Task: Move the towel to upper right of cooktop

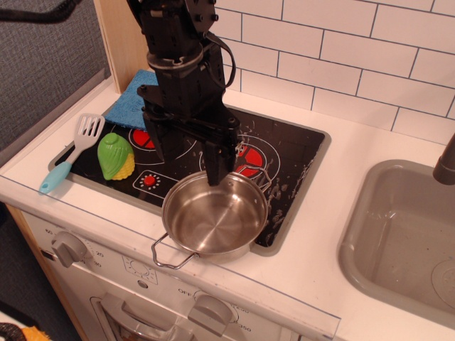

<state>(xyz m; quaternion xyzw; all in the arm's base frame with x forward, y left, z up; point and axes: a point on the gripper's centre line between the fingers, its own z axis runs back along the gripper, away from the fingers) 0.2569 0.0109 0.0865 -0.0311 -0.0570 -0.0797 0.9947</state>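
Observation:
The blue towel (130,101) lies flat at the cooktop's upper left corner, partly on the counter by the wooden wall, its right edge hidden behind the arm. The black cooktop (298,153) has two red burner marks, largely covered by the arm. My gripper (186,165) hangs over the middle of the cooktop, to the right of and in front of the towel. It is open and empty; one fingertip is over the left burner and the other is just above the steel pot's far rim.
A steel pot (213,217) stands on the cooktop's front edge, its handle over the counter. A green and yellow toy corn (115,156) and a spatula (71,153) lie at the left. The grey sink (402,234) and a dark faucet (446,162) are at the right.

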